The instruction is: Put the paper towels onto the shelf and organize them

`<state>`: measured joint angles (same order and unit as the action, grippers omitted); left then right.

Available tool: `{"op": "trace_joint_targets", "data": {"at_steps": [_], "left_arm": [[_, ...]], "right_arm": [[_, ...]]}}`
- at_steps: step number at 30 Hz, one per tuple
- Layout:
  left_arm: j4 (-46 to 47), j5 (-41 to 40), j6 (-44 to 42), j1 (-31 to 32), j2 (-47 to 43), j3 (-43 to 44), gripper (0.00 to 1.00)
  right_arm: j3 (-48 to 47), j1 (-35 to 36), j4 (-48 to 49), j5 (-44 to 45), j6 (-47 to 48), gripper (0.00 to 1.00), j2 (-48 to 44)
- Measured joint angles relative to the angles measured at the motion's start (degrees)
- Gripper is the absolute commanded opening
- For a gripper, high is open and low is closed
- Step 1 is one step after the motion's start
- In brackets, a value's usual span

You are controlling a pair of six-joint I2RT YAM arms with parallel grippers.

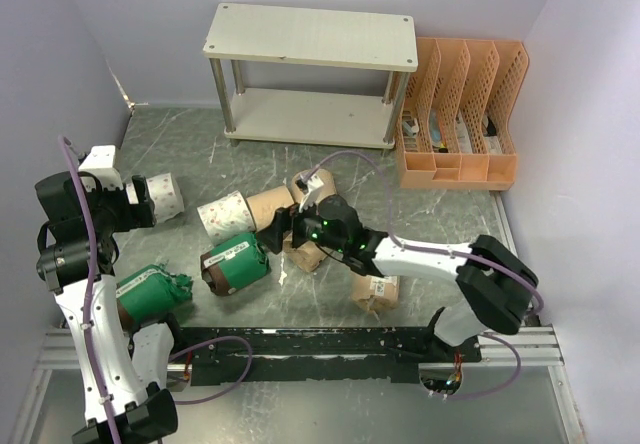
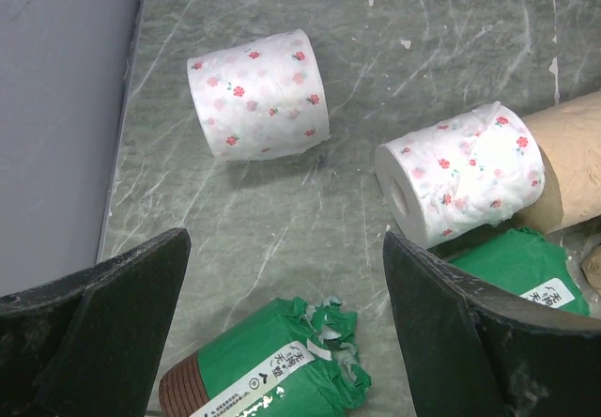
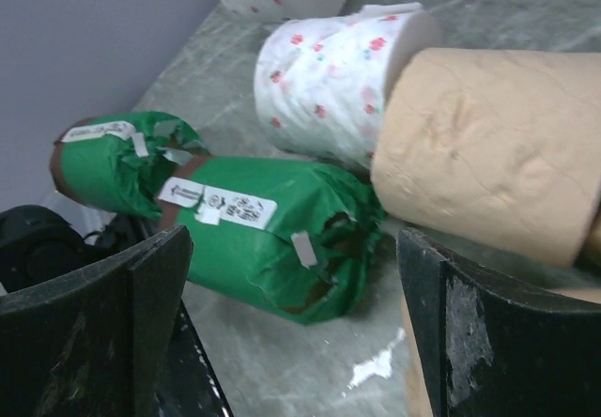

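Cream-white shelf (image 1: 310,39) checked first: found bare on both boards, set at far side of table (image 1: 440,234), beside orange file organizer (image 1: 460,114). Located all visible paper towels (image 1: 268,204) loose on table, lying on sides, clustered between arms. Judged unsorted and awaiting pickup, task barely begun.

Right gripper (image 1: 275,232): reached low across cluster, fingers (image 3: 94,342) spread wide, nothing pinched. Lined up, by wrist view, on near green-wrapped roll (image 3: 272,239) lying crosswise ahead of jaws. Judged a pre-grasp approach, width set to straddle roll body. Noted bare tan roll (image 3: 488,149) just beside that roll's torn end, possibly touching, and close to one finger: likely to be nudged on closing.

Left gripper (image 1: 135,204): raised at left edge, looking down, fingers (image 2: 94,332) likewise spread, holding nothing. Seen below it: first white patterned roll (image 2: 258,93) near wall, second white patterned roll (image 2: 460,173) against a tan roll, second green-wrapped roll (image 2: 272,370) nearest. Judged parked clear of partner's working zone.

Hidden or doubtful: cannot confirm full count, part of cluster being covered by right arm in overhead view. Cannot tell bare tan from paper-wrapped tan there, save one labelled roll (image 1: 375,292) near right arm's elbow. Cut off by frame edges: second green-wrapped roll in left wrist view, tan roll in both wrist views. Label print illegible. Organizer contents too small to identify.
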<state>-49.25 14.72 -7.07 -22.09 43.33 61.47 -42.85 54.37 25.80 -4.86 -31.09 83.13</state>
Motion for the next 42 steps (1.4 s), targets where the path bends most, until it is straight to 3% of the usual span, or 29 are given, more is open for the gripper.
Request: {"op": "trace_joint_targets", "data": {"at_steps": [12, 25, 31, 35, 42], "left_arm": [[0.0, 0.0, 0.0, 0.0, 0.9, 0.0, 0.96], [0.0, 0.0, 0.0, 0.0, 0.8, 0.0, 0.96], [0.0, 0.0, 0.0, 0.0, 0.8, 0.0, 0.96], [0.0, 0.0, 0.0, 0.0, 0.7, 0.0, 0.95], [0.0, 0.0, 0.0, 0.0, 0.3, 0.0, 0.96]], "right_arm": [[-0.7, 1.2, 12.3, -1.9, -7.9, 0.9, 11.9], [-3.5, 3.3, 13.7, -2.4, -11.4, 0.86, 16.1], [-6.5, 6.3, 9.1, -0.4, -11.8, 0.83, 17.4], [-7.2, 8.1, 7.3, 1.7, -11.8, 0.7, 17.4], [-7.2, 8.0, 6.3, 2.6, -12.8, 0.16, 18.0]]}}
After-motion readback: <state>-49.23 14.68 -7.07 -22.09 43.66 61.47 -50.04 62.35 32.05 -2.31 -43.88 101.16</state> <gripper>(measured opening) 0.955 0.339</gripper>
